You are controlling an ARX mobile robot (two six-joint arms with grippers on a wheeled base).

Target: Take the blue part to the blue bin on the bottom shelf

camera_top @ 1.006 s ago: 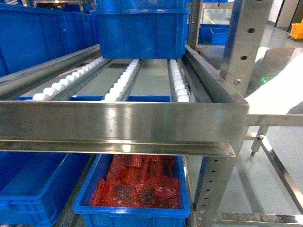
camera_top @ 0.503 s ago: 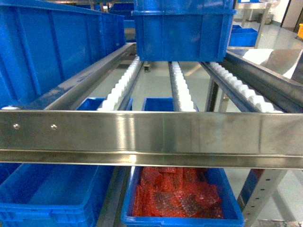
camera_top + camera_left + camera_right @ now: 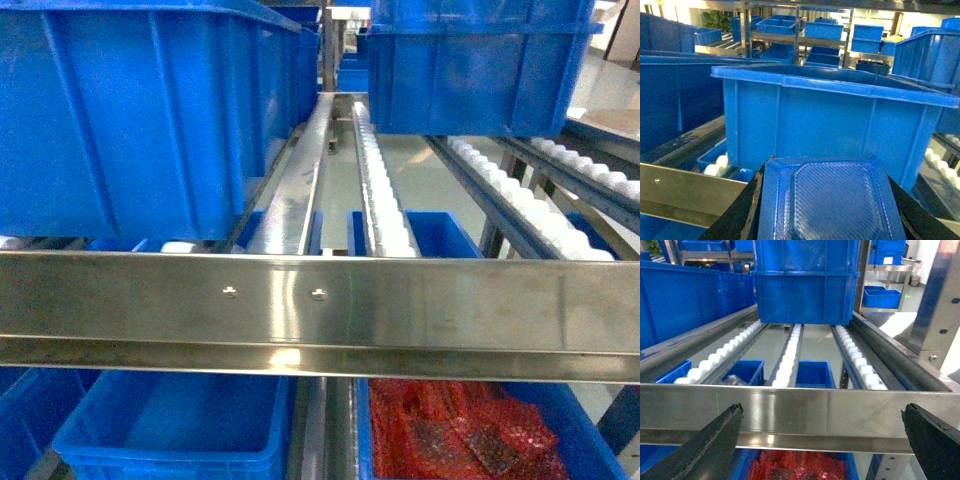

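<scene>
Sideways to the left the head view has slid since the earlier frames: the crate of red bags now sits at the lower right, and an empty bin has come in under the rail at the lower left.

The blue part [image 3: 830,200], a matte slab with a woven-looking, bevelled face, is clamped in the left gripper [image 3: 827,220], in front of and above the steel rail. The blue bin [image 3: 175,440], smooth-walled with a thick rim, waits on the bottom shelf [image 3: 320,440] behind the shiny front rail [image 3: 400,310].

Likely risks: the part clipping that rail on the way down, or landing in the crate of red crinkly bags [image 3: 480,430] just beside the bin.

The right gripper [image 3: 825,440] is spread wide, holding nothing.
</scene>
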